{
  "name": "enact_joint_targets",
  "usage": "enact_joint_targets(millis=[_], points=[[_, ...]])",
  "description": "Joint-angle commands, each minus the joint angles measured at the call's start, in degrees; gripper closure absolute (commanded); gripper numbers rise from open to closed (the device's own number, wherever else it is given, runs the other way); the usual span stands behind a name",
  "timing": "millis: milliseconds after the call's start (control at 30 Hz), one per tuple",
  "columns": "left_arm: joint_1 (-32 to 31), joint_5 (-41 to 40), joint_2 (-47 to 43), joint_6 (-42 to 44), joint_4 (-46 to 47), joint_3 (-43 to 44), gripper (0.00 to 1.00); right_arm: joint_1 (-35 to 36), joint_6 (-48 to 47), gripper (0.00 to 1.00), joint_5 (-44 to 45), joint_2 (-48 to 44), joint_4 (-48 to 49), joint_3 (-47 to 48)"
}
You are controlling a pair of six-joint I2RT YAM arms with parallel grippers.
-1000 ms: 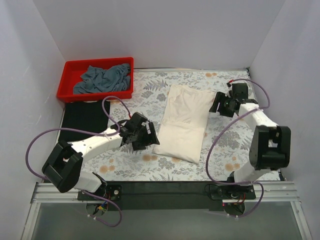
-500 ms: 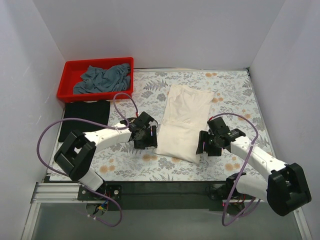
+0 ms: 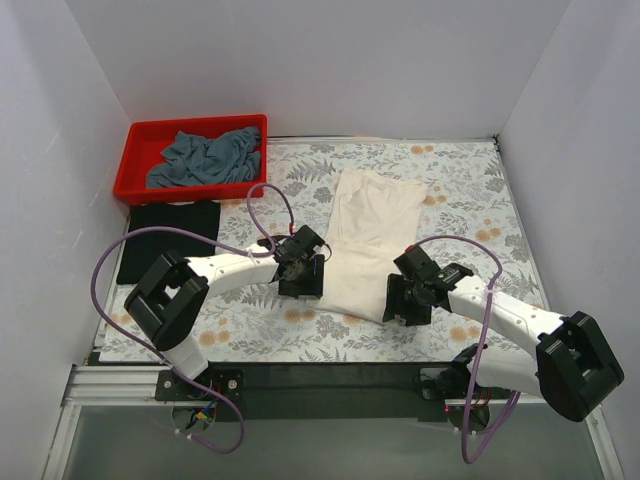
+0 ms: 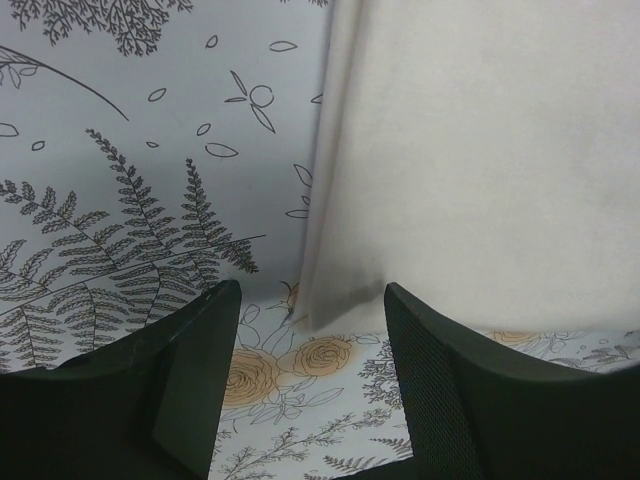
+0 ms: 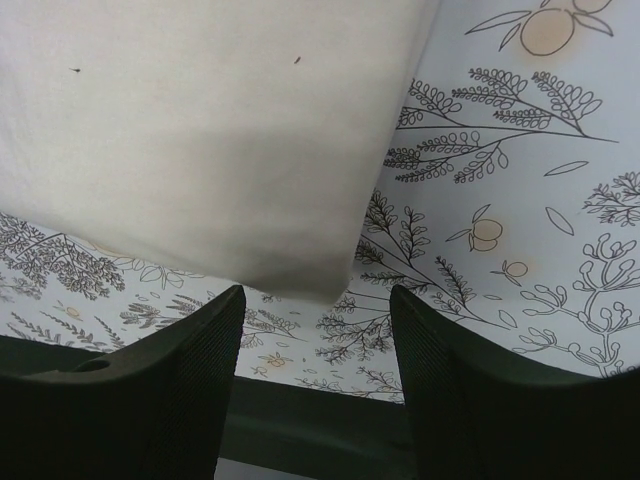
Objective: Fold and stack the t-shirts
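The cream-white t-shirt (image 3: 365, 240) lies folded into a long strip in the middle of the floral tablecloth. My left gripper (image 3: 303, 283) is open just off its near left corner; that corner shows between the jaws in the left wrist view (image 4: 335, 300). My right gripper (image 3: 404, 300) is open just off its near right corner, which shows in the right wrist view (image 5: 300, 270). Neither holds cloth. The black t-shirt (image 3: 168, 240) lies flat at the left. The slate grey-blue t-shirt (image 3: 205, 157) is crumpled in the red bin.
The red plastic bin (image 3: 140, 140) stands at the back left corner. White walls close the table on three sides. The black rail (image 3: 320, 375) with the arm bases runs along the near edge.
Both grippers have moved in to the near corners of the cream-white shirt: the right one swung from the far right side down to the near right corner, the left one came down a little.
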Motion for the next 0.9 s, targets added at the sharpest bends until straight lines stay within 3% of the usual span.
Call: enact_joint_targets(millis=[0, 567, 867], points=[[-1.39, -1.8, 1.81, 0.64, -0.98, 0.06, 0.45, 1.04, 2.34, 0.44, 2.74, 0.43, -0.28, -0.27], [-3.77, -2.59, 5.94, -0.68, -0.11, -3.63, 0.56, 6.4, 2.26, 0.51, 8.1, 8.42, 0.68, -0.98], [-4.03, -1.63, 6.82, -0.77, 0.51, -4.24, 0.57, 8.25, 1.99, 0.54, 8.27, 11.67, 0.51, 1.13]])
